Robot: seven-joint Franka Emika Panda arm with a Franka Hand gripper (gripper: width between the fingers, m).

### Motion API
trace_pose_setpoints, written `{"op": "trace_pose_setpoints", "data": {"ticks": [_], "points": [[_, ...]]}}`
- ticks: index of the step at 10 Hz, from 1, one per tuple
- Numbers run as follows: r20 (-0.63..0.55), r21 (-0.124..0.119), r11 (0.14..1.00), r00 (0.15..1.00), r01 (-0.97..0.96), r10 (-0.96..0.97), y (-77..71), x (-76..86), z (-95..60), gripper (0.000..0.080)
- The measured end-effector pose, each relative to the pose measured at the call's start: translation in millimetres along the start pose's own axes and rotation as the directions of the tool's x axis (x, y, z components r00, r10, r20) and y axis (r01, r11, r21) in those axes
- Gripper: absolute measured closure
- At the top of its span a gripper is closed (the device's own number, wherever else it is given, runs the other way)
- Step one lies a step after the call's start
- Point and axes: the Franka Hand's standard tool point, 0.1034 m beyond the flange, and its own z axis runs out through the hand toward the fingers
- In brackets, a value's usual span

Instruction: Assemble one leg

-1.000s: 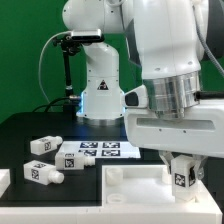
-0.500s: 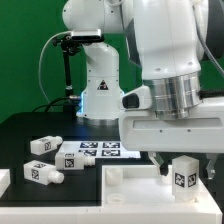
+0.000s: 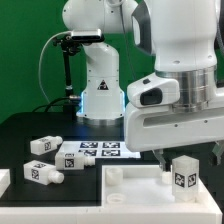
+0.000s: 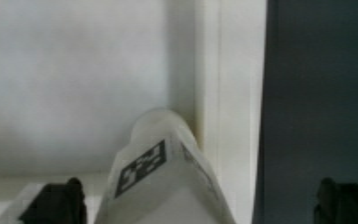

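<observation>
I'm looking at three spare legs (image 3: 42,172) lying on the black surface (image 3: 25,130), well off from my hand (image 3: 186,153). The leg (image 3: 183,172) I'm working with is standing upright on the white panel (image 3: 130,195), just under my spread fingers (image 4: 55,200), untouched. I'm judging it seated; next I'm closing my fingers around it.

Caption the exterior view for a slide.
Open gripper above a leg standing on the panel; three legs lie loose.

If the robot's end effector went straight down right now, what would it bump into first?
Probably the leg standing upright on the white panel. The end effector points down with that leg between its open fingers, so the palm likely meets the leg's top first.
</observation>
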Motion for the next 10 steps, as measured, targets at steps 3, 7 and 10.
{"op": "trace_pose_setpoints", "data": {"ticks": [3, 7, 10], "points": [[-0.011, -0.080, 0.912, 0.915, 0.402, -0.404, 8.9, 8.6, -2.4, 0.0151], [-0.018, -0.074, 0.939, 0.940, 0.337, -0.339, 8.7, 8.6, -2.4, 0.0401], [-0.034, -0.068, 0.990, 0.991, 0.124, -0.127, 8.2, 8.6, -2.3, 0.0515]]}}
